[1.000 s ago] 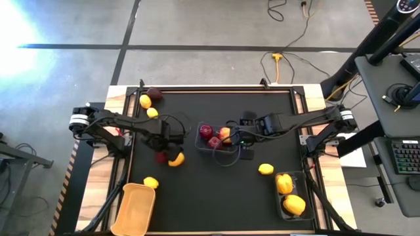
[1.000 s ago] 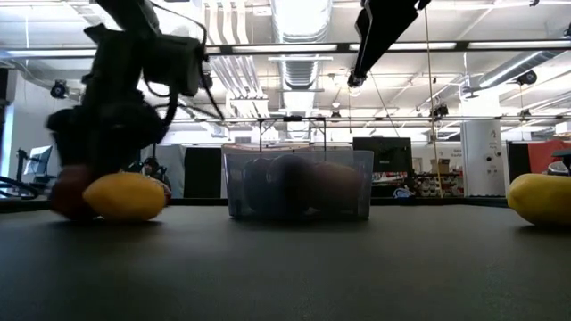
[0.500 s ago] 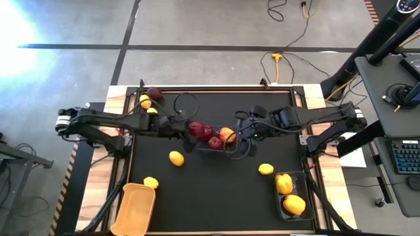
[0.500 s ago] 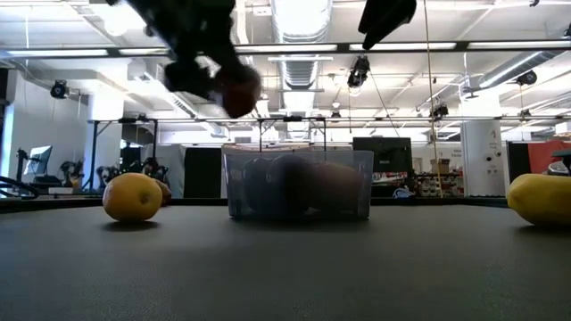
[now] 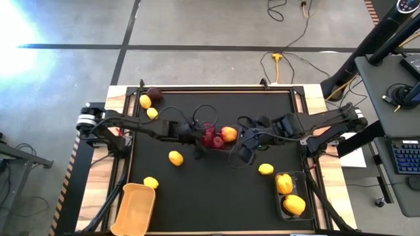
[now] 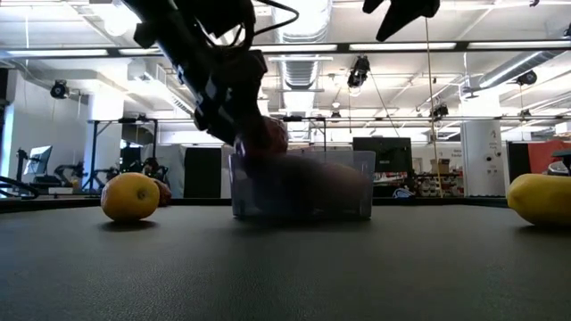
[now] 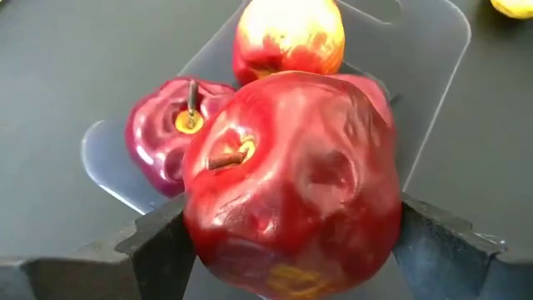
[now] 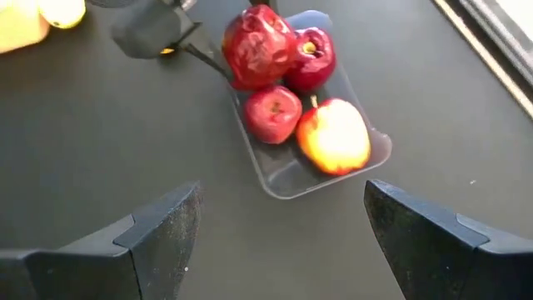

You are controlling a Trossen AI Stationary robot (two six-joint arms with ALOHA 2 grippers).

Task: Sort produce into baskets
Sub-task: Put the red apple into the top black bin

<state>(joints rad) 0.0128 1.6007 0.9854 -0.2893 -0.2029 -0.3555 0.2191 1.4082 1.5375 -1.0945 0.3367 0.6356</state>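
key relation: dark-red apple (image 7: 291, 179) pinched in left gripper (image 5: 199, 136), hanging right over the near-left end of the clear bin (image 8: 287, 179); straight drop, no sideways travel needed by the look of it.
left fingers: pressing the apple's flanks, one either side, stem facing the wrist camera.
right gripper (image 5: 241, 145): just beside the bin's right end, fingers (image 8: 162, 229) spread wide, nothing between them; waiting.
nearer arm: left, already on the job.
clear bin contents: two dark-red fruits, one red-yellow fruit (image 5: 228, 134), three in all, plus the held one above.
loose on bench (image 5: 216, 190): lemons, five counted, two far-left near a dark-red fruit (image 5: 155, 94), one (image 5: 175, 158) left of the bin, one near the orange bin (image 5: 133, 210), one (image 5: 265, 169) right.
dark bin (image 5: 289, 195): two yellow peppers inside.
orange bin: nothing seen in it.
judgement: release looks next; risk of the apple rolling off the piled fruit.
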